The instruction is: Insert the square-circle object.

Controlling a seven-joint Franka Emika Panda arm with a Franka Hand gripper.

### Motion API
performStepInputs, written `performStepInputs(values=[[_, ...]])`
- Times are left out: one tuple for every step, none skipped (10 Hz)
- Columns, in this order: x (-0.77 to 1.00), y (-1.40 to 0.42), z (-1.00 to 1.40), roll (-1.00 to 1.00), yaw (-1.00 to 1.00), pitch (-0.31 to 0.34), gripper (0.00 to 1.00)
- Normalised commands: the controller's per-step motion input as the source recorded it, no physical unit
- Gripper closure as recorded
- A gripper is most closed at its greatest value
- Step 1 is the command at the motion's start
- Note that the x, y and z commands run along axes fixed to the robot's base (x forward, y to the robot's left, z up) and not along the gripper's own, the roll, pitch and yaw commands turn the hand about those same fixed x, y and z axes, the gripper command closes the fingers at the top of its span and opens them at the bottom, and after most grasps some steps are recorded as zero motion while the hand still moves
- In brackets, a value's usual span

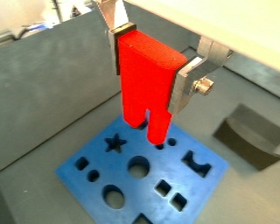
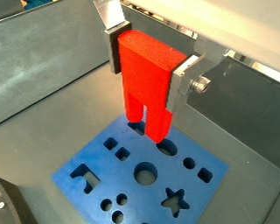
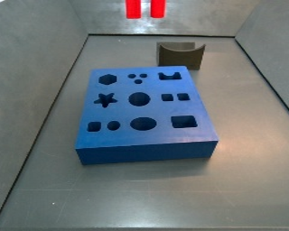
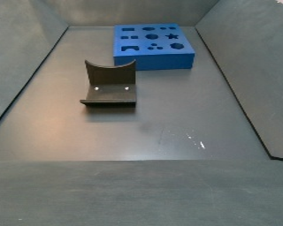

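— How is the claw (image 1: pixel 154 63) set, and what is gripped?
— It is closed partway on a red two-pronged piece (image 1: pixel 145 79), which is clamped between the silver fingers (image 2: pixel 185 77); the prongs are pointed downward.
— What is seen beneath and beside the claw?
— The blue slab (image 3: pixel 147 152) with shaped holes is laid on the worktop (image 4: pixel 156 124) directly beneath the claw. The fixture (image 4: pixel 109 88) is stood well apart, off to one side.
— Where is the square-circle object located?
— It is held between the claw's fingers, above the blue slab.
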Motion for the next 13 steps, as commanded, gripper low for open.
performStepInputs(values=[[-0.21,-0.63,-1.0,0.1,0.31,0.0,1.0],[-0.23,-0.59,-1.0,0.1,0.33,0.0,1.0],[-0.26,-0.53,-1.0,0.11,0.39,0.0,1.0],[-0.24,-0.59,-1.0,0.1,0.32,0.0,1.0],[0.0,-0.62,-1.0,0.1,0.0,-0.013,1.0],[0.0,-0.54,-1.0,0.13,0.0,-0.023,1.0],[0.0,-0.45,-1.0,0.16,0.0,-0.027,1.0],[-0.02,-0.19,-0.86,0.28,0.0,-0.003,1.0],[-0.08,0.0,-0.86,0.26,-0.03,0.0,1.0],[-0.1,0.0,-0.88,0.24,-0.04,0.0,1.0],[-0.08,0.03,-0.65,0.17,-0.03,0.0,1.0],[-0.2,0.09,-0.4,0.04,-0.18,0.0,1.0],[-0.21,0.14,-0.33,0.0,-0.36,0.007,1.0]])
